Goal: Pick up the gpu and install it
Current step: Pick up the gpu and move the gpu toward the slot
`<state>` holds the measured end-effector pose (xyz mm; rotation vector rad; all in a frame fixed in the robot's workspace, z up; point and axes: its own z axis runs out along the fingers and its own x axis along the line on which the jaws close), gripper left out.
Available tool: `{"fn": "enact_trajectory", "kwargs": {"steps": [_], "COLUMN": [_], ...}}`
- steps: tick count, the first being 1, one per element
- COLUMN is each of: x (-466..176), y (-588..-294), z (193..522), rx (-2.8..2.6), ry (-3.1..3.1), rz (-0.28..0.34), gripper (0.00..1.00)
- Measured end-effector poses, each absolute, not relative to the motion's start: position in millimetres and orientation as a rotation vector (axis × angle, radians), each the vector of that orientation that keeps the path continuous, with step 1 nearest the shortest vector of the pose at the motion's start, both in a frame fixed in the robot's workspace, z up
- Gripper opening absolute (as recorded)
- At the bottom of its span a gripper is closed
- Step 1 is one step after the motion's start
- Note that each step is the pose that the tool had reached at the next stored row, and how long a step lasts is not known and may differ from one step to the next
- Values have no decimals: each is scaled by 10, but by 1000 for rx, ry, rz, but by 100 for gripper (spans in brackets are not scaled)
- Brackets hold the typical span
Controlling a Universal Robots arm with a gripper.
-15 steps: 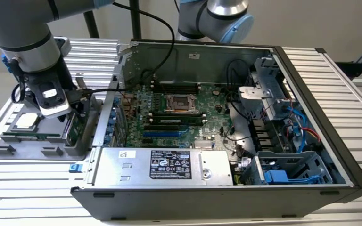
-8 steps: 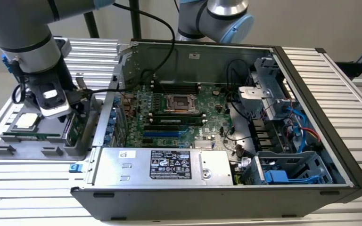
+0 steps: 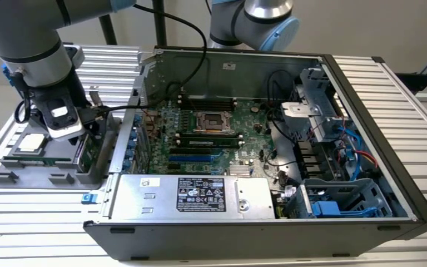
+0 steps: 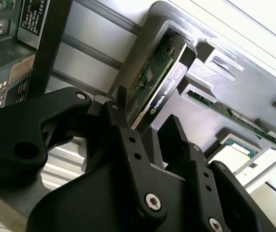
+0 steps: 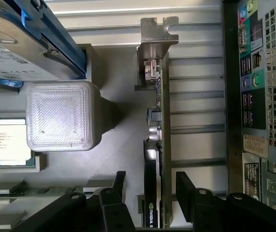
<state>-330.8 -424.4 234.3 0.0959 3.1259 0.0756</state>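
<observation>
Straddling the gpu [image 5: 158, 121] with the end effector [image 5: 152, 186] spread wide, a finger [image 5: 183, 186] off each face, not yet pinching, right above the grey holder [image 5: 118, 159] propping that card on edge, likely for an easy top grip.

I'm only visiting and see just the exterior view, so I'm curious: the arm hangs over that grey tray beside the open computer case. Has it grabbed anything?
Observer: Not yet. In the first wrist view the black gripper is open, with one finger on each side of the flat green-and-black gpu.
Operator: How does that card sit?
Observer: On edge in a slot of the grey tray, with its silver end bracket at the end away from the fingers.
</observation>
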Motion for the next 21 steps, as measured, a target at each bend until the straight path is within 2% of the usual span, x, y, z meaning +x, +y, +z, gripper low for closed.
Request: {"fn": "enact_trajectory", "kwargs": {"steps": [14, 15, 21], "x": [-3308, -3308, -3308], "y": [-4245, -4245, -4245], "z": [2384, 2384, 2386], "rx": [96, 96, 96], "ry": [3126, 3126, 3126], "rz": [75, 75, 75], "gripper": [100, 0, 0]}}
